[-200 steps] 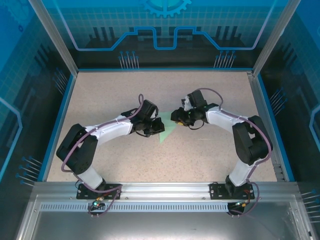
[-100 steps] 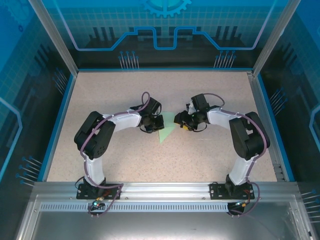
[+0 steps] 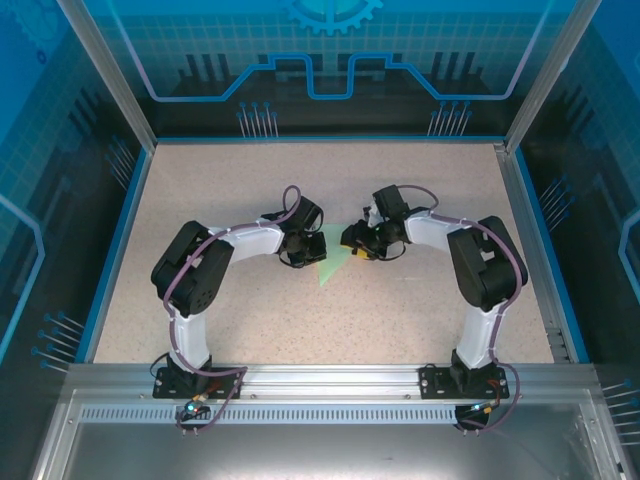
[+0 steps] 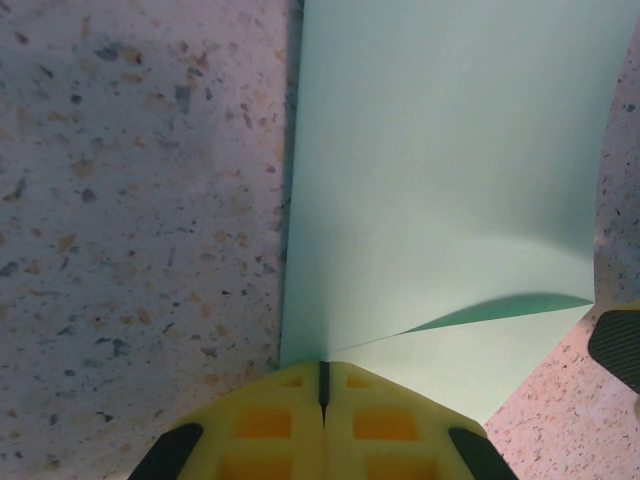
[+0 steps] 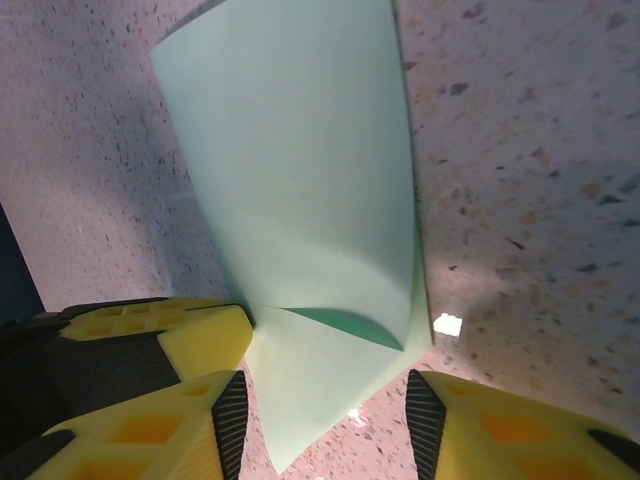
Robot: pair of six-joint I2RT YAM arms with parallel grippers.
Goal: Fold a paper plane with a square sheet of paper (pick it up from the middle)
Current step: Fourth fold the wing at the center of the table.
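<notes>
Left tool [image 4: 322, 378] pinches the paper plane [image 4: 440, 180]; right tool [image 5: 325, 420] straddles its corner.

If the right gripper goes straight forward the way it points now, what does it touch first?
The paper: its near corner lies between the open jaws of the right gripper, so it would probably meet that first. Its height above the paper is unclear.
</notes>
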